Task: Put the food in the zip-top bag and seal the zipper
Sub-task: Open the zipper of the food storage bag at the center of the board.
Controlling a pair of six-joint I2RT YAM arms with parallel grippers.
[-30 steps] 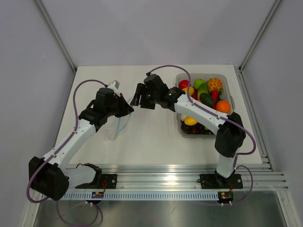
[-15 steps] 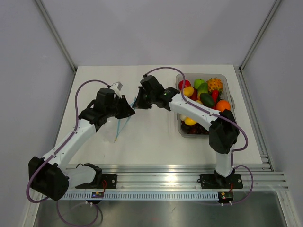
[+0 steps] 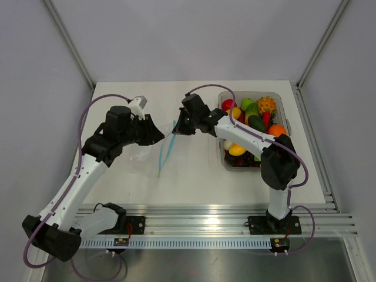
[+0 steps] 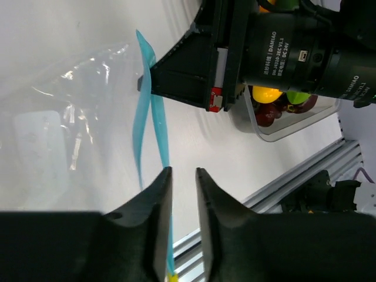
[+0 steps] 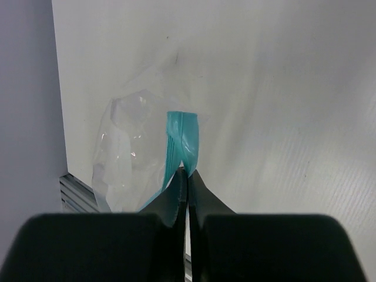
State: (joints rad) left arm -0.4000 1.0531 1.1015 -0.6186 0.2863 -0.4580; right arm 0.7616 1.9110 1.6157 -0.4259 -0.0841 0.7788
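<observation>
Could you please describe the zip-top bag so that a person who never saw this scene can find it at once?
Over the white table, look left of the clear tub, in the space between the two arms. The zip-top bag is there, with the right gripper shut on its zipper. Unlike the rigid tub, it is floppy, empty and edged by that thin blue strip.

A white table [image 3: 194, 170] carries everything. A clear tub [image 3: 276, 93] stands at its right. A floppy zip-top bag [image 5: 126, 147] hangs left of centre.
</observation>
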